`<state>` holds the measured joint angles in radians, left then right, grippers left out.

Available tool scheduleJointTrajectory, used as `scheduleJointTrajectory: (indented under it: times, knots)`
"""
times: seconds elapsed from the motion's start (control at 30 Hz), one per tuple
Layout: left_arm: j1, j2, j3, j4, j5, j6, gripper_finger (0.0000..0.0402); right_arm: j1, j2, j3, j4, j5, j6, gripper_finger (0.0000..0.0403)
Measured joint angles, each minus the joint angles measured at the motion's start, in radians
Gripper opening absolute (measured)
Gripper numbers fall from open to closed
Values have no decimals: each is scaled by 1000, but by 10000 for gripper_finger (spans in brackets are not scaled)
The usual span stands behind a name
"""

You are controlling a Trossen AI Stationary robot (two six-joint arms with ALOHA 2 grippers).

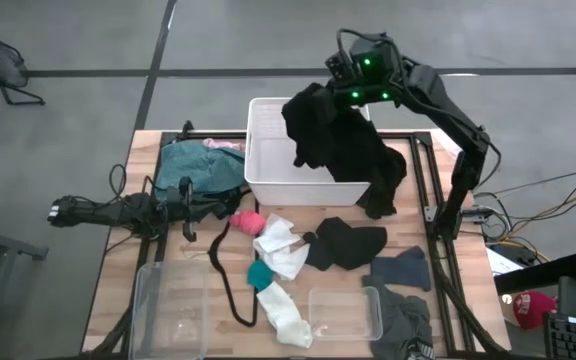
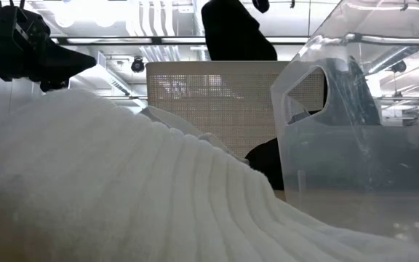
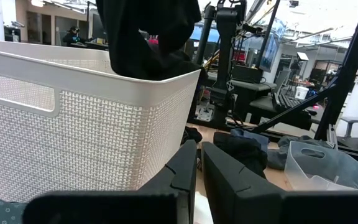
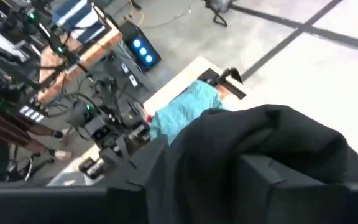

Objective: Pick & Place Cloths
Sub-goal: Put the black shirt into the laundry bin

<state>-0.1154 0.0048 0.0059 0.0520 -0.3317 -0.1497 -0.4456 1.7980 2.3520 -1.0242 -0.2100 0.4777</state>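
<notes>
The right gripper (image 1: 320, 100) hangs above the white basket (image 1: 268, 180), opening to release a large black garment (image 1: 353, 150) that droops from it over the basket's right half and its right rim. Its fingertips are buried in the fabric, which also fills the lower right of the right wrist view.

The left gripper (image 1: 190, 203) is raised above the table just left of the basket; in its wrist view the fingers (image 3: 182, 174) stand almost together with a thin gap, holding nothing.

Behind it lies the teal garment (image 1: 190, 165), touching the basket's left wall. In front of the basket sit a pink bit (image 1: 247, 221), white socks (image 1: 280, 250), a teal bit (image 1: 259, 274) and black pieces (image 1: 346, 243). A dark grey piece (image 1: 408, 320) is cut off at the table's near edge.

In the low view a white sock (image 2: 122, 189) fills the foreground and hides most of the table.
</notes>
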Motion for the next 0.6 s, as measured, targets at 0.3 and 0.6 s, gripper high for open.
scheduleJointTrajectory:
  times: [0.3, 0.6]
  knots:
    - [0, 0, 0, 0, 0, 0, 30, 11, -68, 0, -132, 0, -65, 233]
    - [0, 0, 0, 0, 0, 0, 30, 11, -85, 0, -483, 7, -34, 277]
